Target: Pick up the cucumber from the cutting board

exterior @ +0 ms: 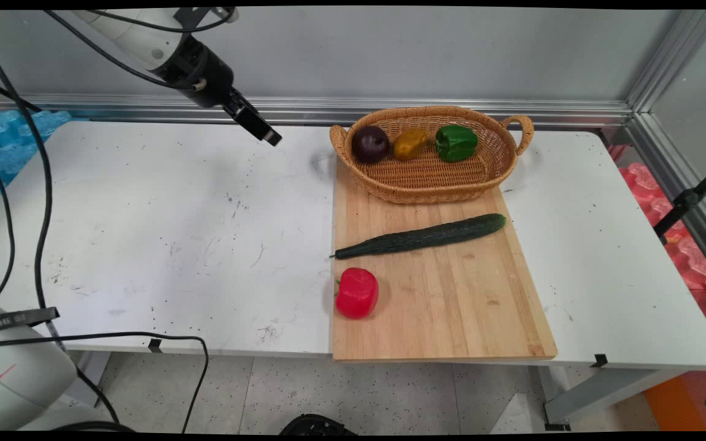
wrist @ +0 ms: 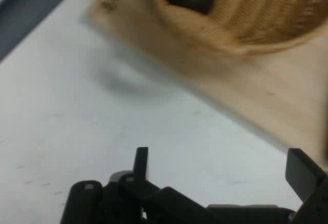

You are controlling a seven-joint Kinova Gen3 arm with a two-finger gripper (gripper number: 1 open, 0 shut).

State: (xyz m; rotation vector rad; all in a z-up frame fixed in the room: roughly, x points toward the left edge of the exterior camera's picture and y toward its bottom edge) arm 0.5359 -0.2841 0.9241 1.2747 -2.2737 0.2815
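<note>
The main view looked down from above the near side of the surface [exterior: 163, 233], facing across it to the grey wall behind, far enough off to take in the whole top and some floor below. The hand view rode on the hand and looked along the claw [wrist: 220, 170], whose black fingers [wrist: 141, 163] rose from its lower edge, close over the surface. Both views shared the wicker basket's [exterior: 429, 177] left end, the dark round fruit [exterior: 370, 144] in it, and the wooden board's [exterior: 451, 306] far left corner.
</note>
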